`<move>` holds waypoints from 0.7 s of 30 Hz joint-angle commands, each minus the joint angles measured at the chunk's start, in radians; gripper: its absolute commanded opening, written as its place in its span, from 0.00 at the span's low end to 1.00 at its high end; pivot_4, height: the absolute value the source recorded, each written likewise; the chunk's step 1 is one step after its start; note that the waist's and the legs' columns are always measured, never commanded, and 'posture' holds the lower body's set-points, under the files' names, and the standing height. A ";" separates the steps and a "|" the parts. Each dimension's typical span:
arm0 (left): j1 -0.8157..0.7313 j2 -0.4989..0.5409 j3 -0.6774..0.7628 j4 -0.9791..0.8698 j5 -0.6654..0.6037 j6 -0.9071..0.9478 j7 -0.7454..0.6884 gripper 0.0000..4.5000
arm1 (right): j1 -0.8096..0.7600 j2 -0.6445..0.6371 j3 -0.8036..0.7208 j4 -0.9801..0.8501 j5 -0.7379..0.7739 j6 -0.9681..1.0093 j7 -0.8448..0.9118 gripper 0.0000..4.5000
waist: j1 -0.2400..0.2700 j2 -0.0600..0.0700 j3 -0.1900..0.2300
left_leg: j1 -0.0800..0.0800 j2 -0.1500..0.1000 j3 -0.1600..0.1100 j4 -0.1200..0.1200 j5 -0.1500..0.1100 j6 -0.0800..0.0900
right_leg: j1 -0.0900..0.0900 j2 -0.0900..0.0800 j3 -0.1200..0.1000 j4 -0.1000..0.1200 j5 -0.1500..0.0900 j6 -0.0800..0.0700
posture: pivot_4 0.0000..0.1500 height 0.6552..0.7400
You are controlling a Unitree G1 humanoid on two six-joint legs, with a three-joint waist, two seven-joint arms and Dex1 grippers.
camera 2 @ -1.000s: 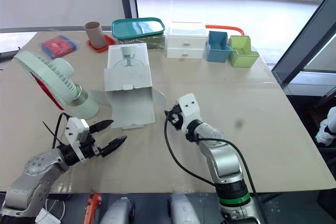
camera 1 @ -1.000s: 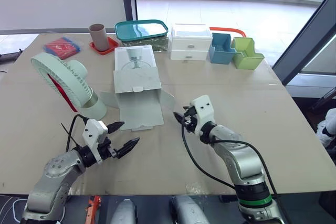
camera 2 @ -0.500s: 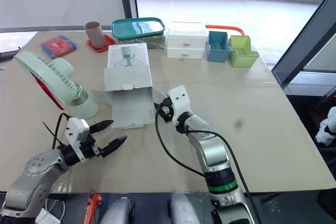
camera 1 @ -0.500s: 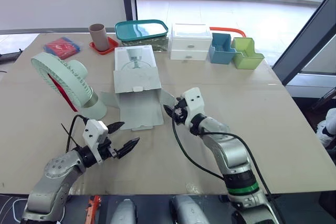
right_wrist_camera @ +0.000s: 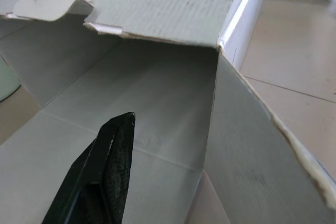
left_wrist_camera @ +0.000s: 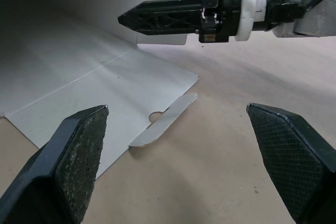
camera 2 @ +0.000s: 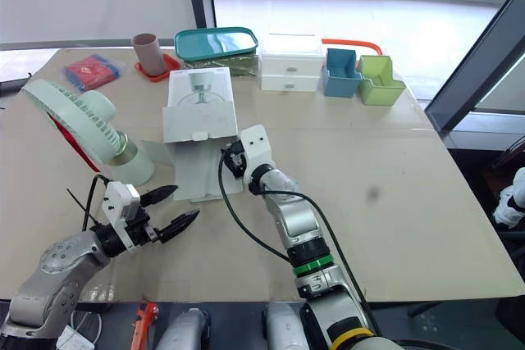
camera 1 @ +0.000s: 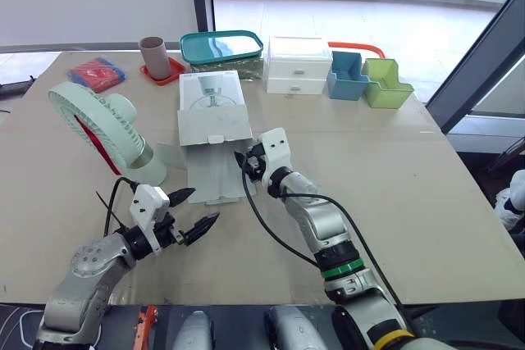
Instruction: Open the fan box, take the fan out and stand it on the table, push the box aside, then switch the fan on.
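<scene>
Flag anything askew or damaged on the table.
The fan box lies flat with its flaps splayed open, and one flap edge looks torn and ragged. The fan beside it stands with its head tilted. Nothing spilled.

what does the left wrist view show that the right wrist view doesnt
Left wrist view, not the right: the open left gripper above the tan table, the right gripper seen side-on, and the grey-white cardboard fan box with its lower flap's tuck tab lying flat on the table. Right wrist view, not the left: the box's interior seen from close up, its white outer side wall and a torn flap edge. Both: the box's opened flaps and some bare table.
</scene>
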 commanded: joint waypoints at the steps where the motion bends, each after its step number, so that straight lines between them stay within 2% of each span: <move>1: 0.005 0.002 0.000 -0.047 -0.012 -0.004 -0.007 1.00 | -0.024 0.012 -0.018 0.011 0.003 -0.043 -0.012 0.68 | 0.000 0.000 0.000 | 0.000 0.000 0.000 0.000 0.000 0.000 | 0.000 0.000 0.000 0.000 0.000 0.000 | 1.00 1.00; 3: 0.006 0.003 -0.003 -0.048 -0.006 -0.008 -0.005 1.00 | -0.028 0.017 -0.023 0.020 0.003 -0.052 -0.015 0.68 | 0.000 0.000 0.000 | 0.000 0.000 0.000 0.000 0.000 0.000 | 0.000 0.000 0.000 0.000 0.000 0.000 | 1.00 1.00; 5: 0.005 0.003 -0.008 -0.046 -0.001 -0.011 -0.004 1.00 | -0.034 0.021 -0.027 0.031 0.002 -0.066 -0.022 0.57 | 0.000 0.000 0.000 | 0.000 0.000 0.000 0.000 0.000 0.000 | 0.000 0.000 0.000 0.000 0.000 0.000 | 1.00 1.00; 6: 0.003 0.001 -0.009 -0.044 0.001 -0.011 -0.003 1.00 | -0.039 0.022 -0.033 0.040 0.001 -0.072 -0.027 0.55 | 0.000 0.000 0.000 | 0.000 0.000 0.000 0.000 0.000 0.000 | 0.000 0.000 0.000 0.000 0.000 0.000 | 1.00 1.00; 7: 0.001 0.000 -0.011 -0.043 0.002 -0.011 -0.002 1.00 | -0.043 0.022 -0.036 0.046 0.000 -0.076 -0.031 0.40 | 0.000 0.000 0.000 | 0.000 0.000 0.000 0.000 0.000 0.000 | 0.000 0.000 0.000 0.000 0.000 0.000 | 1.00 1.00; 8: -0.002 -0.001 -0.012 -0.041 0.003 -0.011 -0.001 1.00 | -0.046 0.020 -0.038 0.052 0.000 -0.079 -0.031 0.40 | 0.000 0.000 0.000 | 0.000 0.000 0.000 0.000 0.000 0.000 | 0.000 0.000 0.000 0.000 0.000 0.000 | 1.00 1.00; 9: -0.005 -0.003 -0.012 -0.039 0.004 -0.011 0.003 1.00 | -0.049 0.018 -0.038 0.058 0.001 -0.082 -0.030 0.26 | 0.000 0.000 0.000 | 0.000 0.000 0.000 0.000 0.000 0.000 | 0.000 0.000 0.000 0.000 0.000 0.000 | 1.00 1.00; 10: -0.007 -0.006 -0.013 -0.037 0.004 -0.012 0.008 1.00 | -0.052 0.016 -0.039 0.063 0.000 -0.085 -0.031 0.24 | 0.000 0.000 0.000 | 0.000 0.000 0.000 0.000 0.000 0.000 | 0.000 0.000 0.000 0.000 0.000 0.000 | 1.00 1.00; 12: -0.009 -0.008 -0.014 -0.037 0.005 -0.012 0.014 1.00 | -0.055 0.014 -0.042 0.069 -0.001 -0.091 -0.031 0.06 | 0.000 0.000 0.000 | 0.000 0.000 0.000 0.000 0.000 0.000 | 0.000 0.000 0.000 0.000 0.000 0.000 | 1.00 1.00; 13: -0.005 -0.009 -0.018 -0.041 0.005 -0.011 0.015 1.00 | -0.054 0.013 -0.045 0.067 -0.001 -0.092 -0.032 0.02 | 0.000 0.000 0.000 | 0.000 0.000 0.000 0.000 0.000 0.000 | 0.000 0.000 0.000 0.000 0.000 0.000 | 1.00 1.00; 21: -0.015 -0.004 -0.022 -0.028 0.007 -0.012 0.013 1.00 | -0.012 0.010 -0.053 0.009 0.001 -0.068 -0.031 0.02 | 0.000 0.000 0.000 | 0.000 0.000 0.000 0.000 0.000 0.000 | 0.000 0.000 0.000 0.000 0.000 0.000 | 1.00 1.00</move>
